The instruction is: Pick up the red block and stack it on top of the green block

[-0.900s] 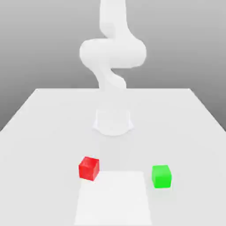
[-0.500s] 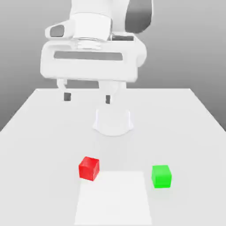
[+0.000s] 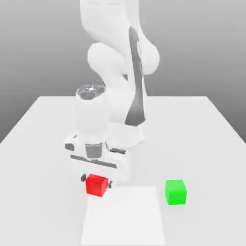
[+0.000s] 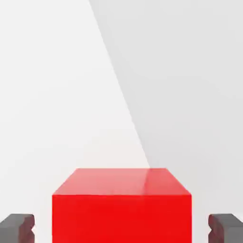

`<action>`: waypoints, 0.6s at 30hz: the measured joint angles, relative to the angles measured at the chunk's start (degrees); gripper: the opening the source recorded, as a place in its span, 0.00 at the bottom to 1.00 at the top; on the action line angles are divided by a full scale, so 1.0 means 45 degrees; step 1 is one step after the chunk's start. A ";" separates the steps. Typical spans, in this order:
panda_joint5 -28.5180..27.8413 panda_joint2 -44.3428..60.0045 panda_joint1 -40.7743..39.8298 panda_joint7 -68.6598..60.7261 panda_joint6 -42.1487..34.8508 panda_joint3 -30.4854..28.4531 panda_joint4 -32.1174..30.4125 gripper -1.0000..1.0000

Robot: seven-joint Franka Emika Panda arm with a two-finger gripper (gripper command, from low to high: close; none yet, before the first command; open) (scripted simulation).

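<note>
- Straddling the red block (image 3: 97, 185), the gripper (image 3: 96, 181) hangs low over the table (image 3: 43, 125), one dark pad at each side of the cube. This is the relation the coming move turns on: the block lies directly between the fingers, not off to one side.
- Seen from the hand view, the red block (image 4: 121, 206) sits centred between the two fingertips (image 4: 18, 228), with a sliver of white table showing on each side. The jaws are therefore apart and not yet pressing the cube; they bracket it without gripping.
- My judgement is that the closing squeeze is the step in hand, and it needs no sideways correction, since both gaps look about even.
- Material and shape: the red block is a plain cube with smooth, slightly glossy faces and crisp edges. It has no long axis, so any pair of opposite faces would serve. The fingertips are dark grey with a notched profile.
- Further toward the exterior view's right, the green block (image 3: 175, 191) rests on the table, well apart from the red one. It is the same kind of smooth cube, and its flat top is uncovered.
- Between the two cubes lies a paler square patch (image 3: 123, 216) on the white tabletop.
</note>
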 joint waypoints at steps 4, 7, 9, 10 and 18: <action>-0.0019 0.0052 -0.0077 0.0017 0.0039 0.0066 0.0005 0.00; -0.0328 -0.1044 0.0029 0.0252 -0.0899 -0.0114 -0.0147 0.00; -0.0497 -0.1933 -0.0039 0.0370 -0.1663 -0.0096 -0.0271 0.00; -0.0547 -0.2387 -0.0034 0.0402 -0.2053 -0.0119 -0.0335 0.00; -0.0098 -0.3876 0.0844 0.3378 -0.3751 0.1280 -0.0062 0.00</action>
